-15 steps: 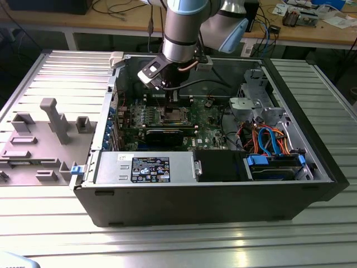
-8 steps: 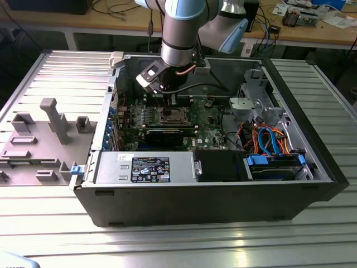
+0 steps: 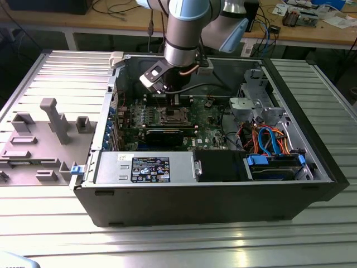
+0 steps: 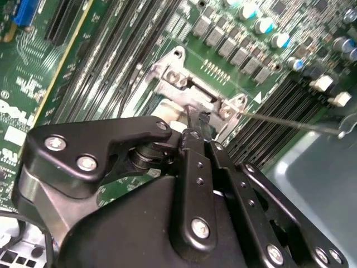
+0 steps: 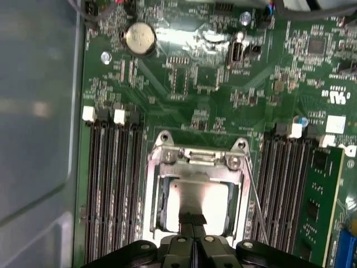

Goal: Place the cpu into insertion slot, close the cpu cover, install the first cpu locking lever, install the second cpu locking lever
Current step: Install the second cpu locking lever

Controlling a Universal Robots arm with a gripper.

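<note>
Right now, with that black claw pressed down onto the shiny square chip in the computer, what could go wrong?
The black gripper sits on the silver-grey square cpu, inside the shiny-rimmed insertion slot. A slightly skewed chip could seat badly. The thin wire locking lever runs close beside the slot, so the gripper's wide links might snag it. The long black memory slots flank the socket closely, leaving little room for sideways drift.

Silver-grey arm (image 3: 181,33), black screwed gripper (image 4: 192,125)
</note>
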